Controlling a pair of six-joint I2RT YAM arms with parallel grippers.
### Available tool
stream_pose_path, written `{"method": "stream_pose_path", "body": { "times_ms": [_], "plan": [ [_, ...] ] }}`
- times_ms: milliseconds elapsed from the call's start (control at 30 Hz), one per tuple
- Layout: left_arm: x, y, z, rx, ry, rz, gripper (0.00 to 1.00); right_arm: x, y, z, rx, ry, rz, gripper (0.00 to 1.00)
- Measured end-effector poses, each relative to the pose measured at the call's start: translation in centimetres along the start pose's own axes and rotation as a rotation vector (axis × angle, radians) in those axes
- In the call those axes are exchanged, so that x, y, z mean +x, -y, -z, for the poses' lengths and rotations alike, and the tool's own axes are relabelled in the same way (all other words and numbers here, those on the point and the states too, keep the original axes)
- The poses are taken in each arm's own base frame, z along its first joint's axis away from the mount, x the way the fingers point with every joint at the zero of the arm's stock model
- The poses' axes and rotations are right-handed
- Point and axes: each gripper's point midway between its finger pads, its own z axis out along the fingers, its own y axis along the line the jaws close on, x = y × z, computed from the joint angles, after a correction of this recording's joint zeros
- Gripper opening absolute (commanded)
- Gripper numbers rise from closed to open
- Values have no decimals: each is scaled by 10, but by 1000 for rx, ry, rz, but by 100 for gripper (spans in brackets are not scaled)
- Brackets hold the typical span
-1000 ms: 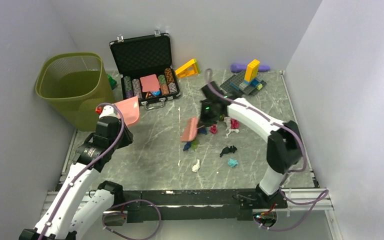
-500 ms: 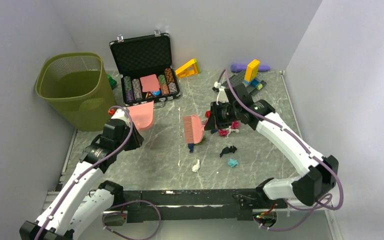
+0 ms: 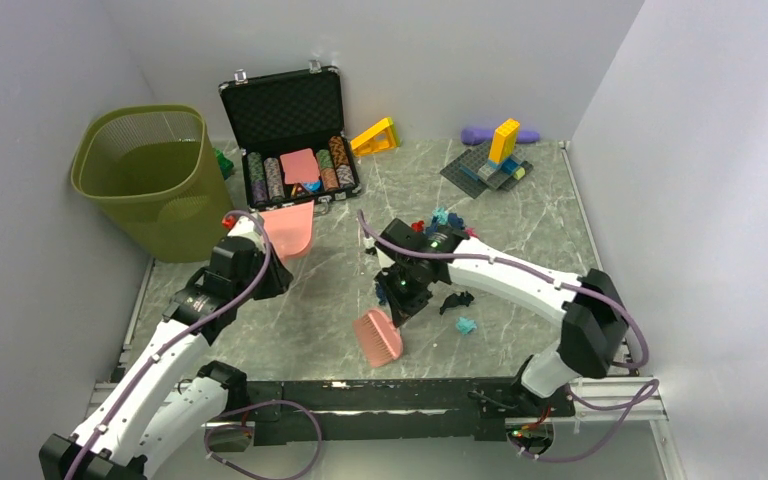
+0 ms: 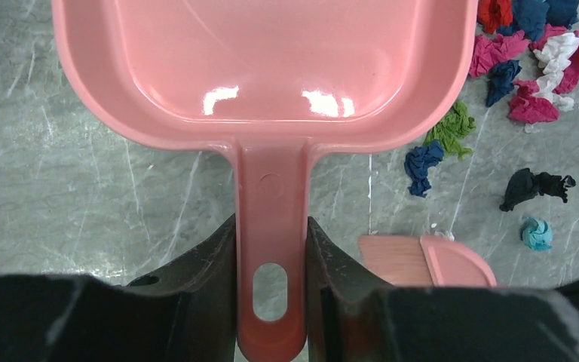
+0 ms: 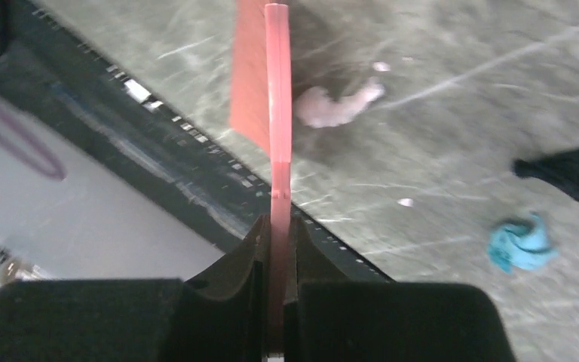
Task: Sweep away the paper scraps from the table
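Note:
My left gripper (image 3: 253,256) (image 4: 271,249) is shut on the handle of a pink dustpan (image 3: 288,230) (image 4: 264,68), whose pan faces the case at the back. My right gripper (image 3: 403,298) (image 5: 277,249) is shut on the handle of a pink brush (image 3: 378,337) (image 5: 260,83), which is near the table's (image 3: 310,300) front edge. A white wad (image 5: 339,102) lies right beside its bristles. A black scrap (image 3: 457,299) and a teal one (image 3: 466,325) lie right of the brush. Red, pink, blue and white scraps (image 4: 528,60) cluster farther back, with a green one (image 4: 452,124) and a dark blue one (image 4: 422,162) nearer.
A green mesh bin (image 3: 145,175) stands at the back left. An open black case with poker chips (image 3: 295,135) is behind the dustpan. A yellow wedge (image 3: 375,135) and a baseplate with blocks (image 3: 490,165) sit at the back. The metal frame (image 3: 360,385) edges the front.
My right arm has swung the brush from among the scraps down to the table's front edge. My left gripper moved the dustpan slightly right, then held still.

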Motion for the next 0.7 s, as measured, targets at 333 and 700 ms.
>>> {"method": "stream_pose_path", "body": {
  "times_ms": [333, 700],
  "plan": [
    [12, 2, -6, 23, -24, 7, 8, -62, 96, 54, 427, 158, -212, 0],
    [34, 20, -21, 99, -103, -9, 8, -45, 130, 152, 576, 415, -411, 0]
  ]
}}
